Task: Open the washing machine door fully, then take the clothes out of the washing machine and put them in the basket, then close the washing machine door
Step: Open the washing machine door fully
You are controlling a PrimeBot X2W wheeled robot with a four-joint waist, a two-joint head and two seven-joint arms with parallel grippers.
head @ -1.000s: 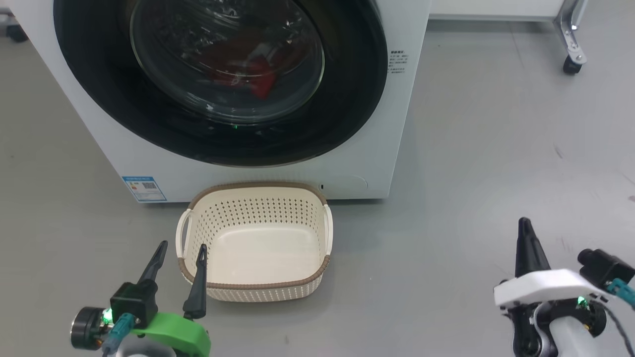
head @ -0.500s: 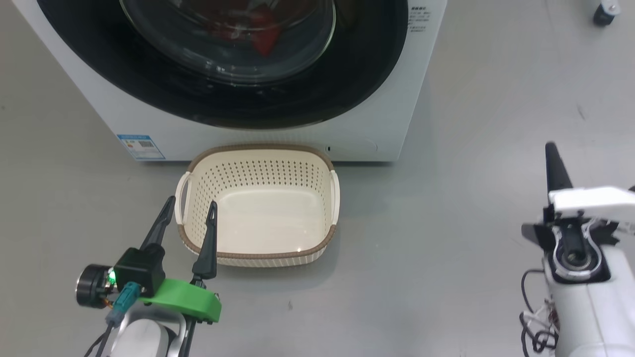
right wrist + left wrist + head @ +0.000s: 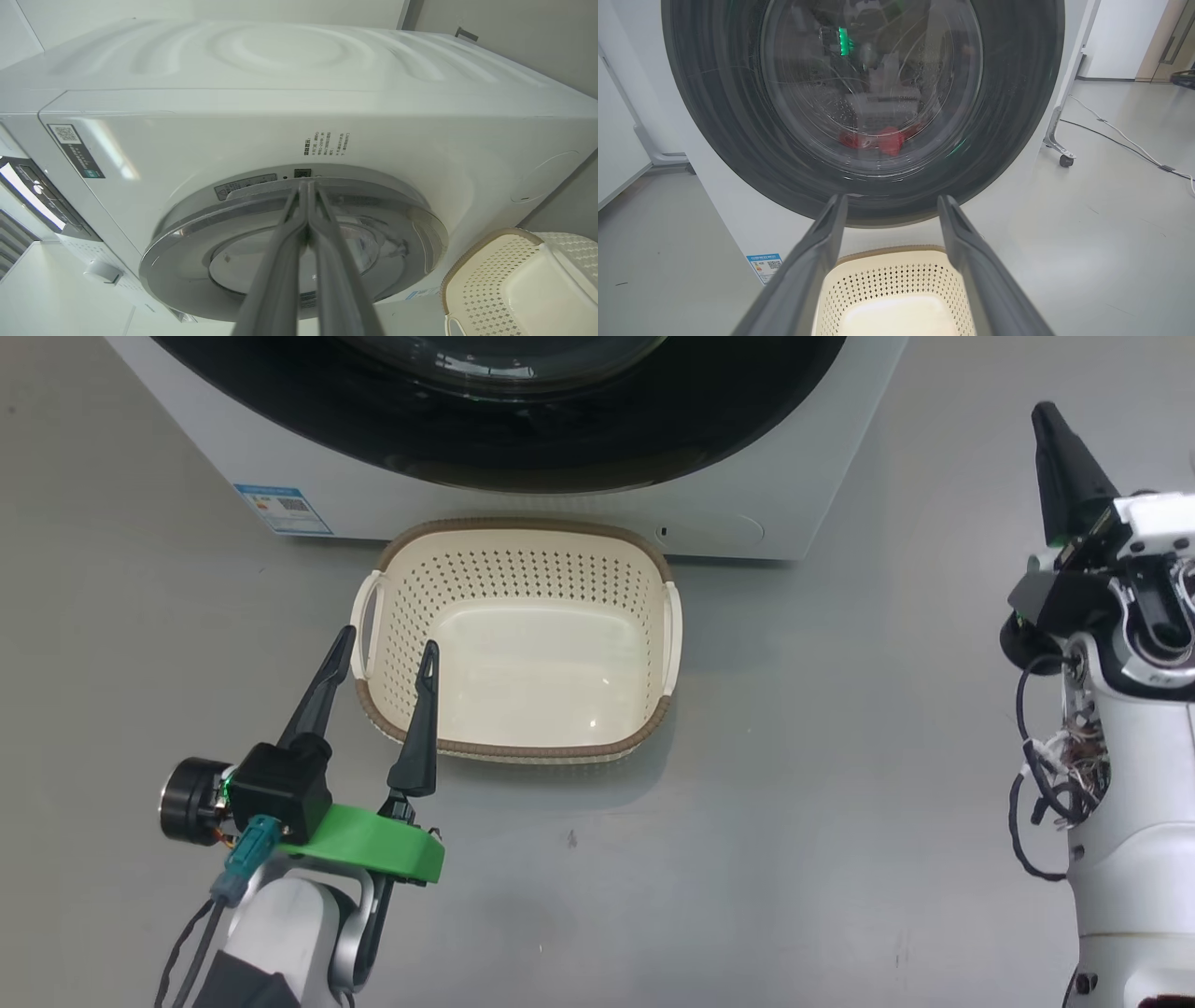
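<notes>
The washing machine (image 3: pixel 747 476) stands at the top of the head view, and its round black-rimmed washing machine door (image 3: pixel 724 116) is closed. Red clothes (image 3: pixel 882 140) lie low in the drum behind the glass. On the floor just in front sits the cream basket (image 3: pixel 523 527), with nothing in it. My left gripper (image 3: pixel 387 639) is open at the basket's near left corner, its fingers (image 3: pixel 826 233) pointing at the door. To the right of the machine, my right gripper (image 3: pixel 1050 415) is shut on nothing. In the rolled right wrist view its tips (image 3: pixel 306 184) line up with the door (image 3: pixel 196 242) rim.
Grey floor surrounds the machine. A metal leg on a castor (image 3: pixel 1059 149) stands right of it, and a cable (image 3: pixel 1125 140) runs across the floor beyond. A white cabinet (image 3: pixel 616 140) is on the left. The basket (image 3: pixel 514 280) shows at the right wrist view's lower right.
The head camera has tilted down, so the machine and basket slid up the view. My right gripper has risen forward toward the machine and rolled. The left gripper kept its place by the basket.
</notes>
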